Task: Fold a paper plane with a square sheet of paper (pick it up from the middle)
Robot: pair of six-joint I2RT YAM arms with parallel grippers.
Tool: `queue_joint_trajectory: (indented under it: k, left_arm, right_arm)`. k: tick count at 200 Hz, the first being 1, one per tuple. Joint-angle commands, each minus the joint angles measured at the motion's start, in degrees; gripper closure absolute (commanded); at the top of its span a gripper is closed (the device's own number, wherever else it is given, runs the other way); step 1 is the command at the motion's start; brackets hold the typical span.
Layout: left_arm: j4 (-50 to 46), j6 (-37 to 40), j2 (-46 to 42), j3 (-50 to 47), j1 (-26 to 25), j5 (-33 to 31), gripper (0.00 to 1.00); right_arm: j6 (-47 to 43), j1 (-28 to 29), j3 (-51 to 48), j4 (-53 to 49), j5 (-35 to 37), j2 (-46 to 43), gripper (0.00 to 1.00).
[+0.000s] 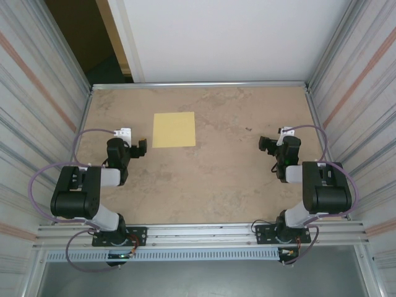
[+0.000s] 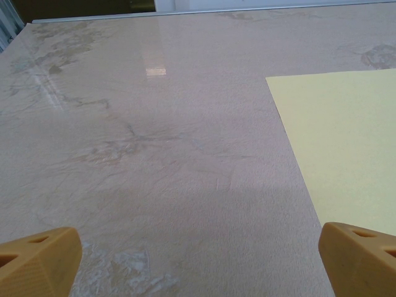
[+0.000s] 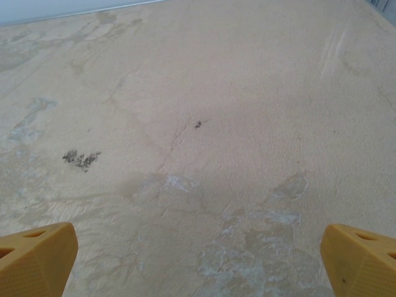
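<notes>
One square sheet of paper (image 1: 174, 129) lies flat beside the released left tool (image 1: 141, 148); right tool (image 1: 265, 144) released.

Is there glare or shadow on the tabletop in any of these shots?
Left wrist view: a bright glare patch on the table, a soft shadow band nearer the camera, the square sheet of paper evenly lit. Right wrist view: a faint shadow mid-table. Top view: even light, no glare.

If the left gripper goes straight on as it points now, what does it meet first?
Probably the bare table, left of the square sheet of paper. The right finger of the left gripper may clip the paper's near edge; depth is unclear.
</notes>
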Motion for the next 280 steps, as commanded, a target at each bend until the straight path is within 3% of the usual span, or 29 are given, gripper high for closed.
queue_joint_trajectory:
  k: [1,43,76,103,117,137,200,280]
  left_arm:
    - [-0.4,0.5,-4.8,-0.9,0.0,-1.8,0.01]
    - [-21.5,-5.4,-16.7,4.7,-0.2,-7.5,0.01]
    - [-37.6,-18.1,-18.0,14.2,-0.3,0.6,0.01]
    - [-45.8,-29.0,-10.6,22.9,-0.3,9.8,0.01]
    - [-46.4,-32.2,-5.2,26.8,-0.6,17.8,0.01]
    - [-44.2,-34.6,1.8,31.0,-3.5,24.0,0.01]
    - [-50.4,-36.1,21.3,49.0,-13.3,21.7,0.03]
    - [-58.6,-34.6,32.1,59.5,-14.0,21.2,0.03]
  right_arm:
    - [-2.1,0.3,1.5,-4.6,-0.1,-5.5,0.01]
    - [1.7,2.3,6.2,-19.9,4.6,-17.5,0.01]
    - [11.2,2.8,15.5,-38.2,4.4,-20.1,0.01]
    - [19.3,2.8,19.0,-45.3,1.9,-19.7,0.01]
    - [22.9,2.8,20.7,-47.8,-1.8,-18.5,0.01]
    - [26.2,2.7,23.1,-50.2,-8.8,-15.4,0.01]
    - [33.9,3.1,24.3,-48.2,-18.5,-8.5,0.01]
    - [34.2,5.1,24.7,-50.4,-17.9,-7.6,0.01]
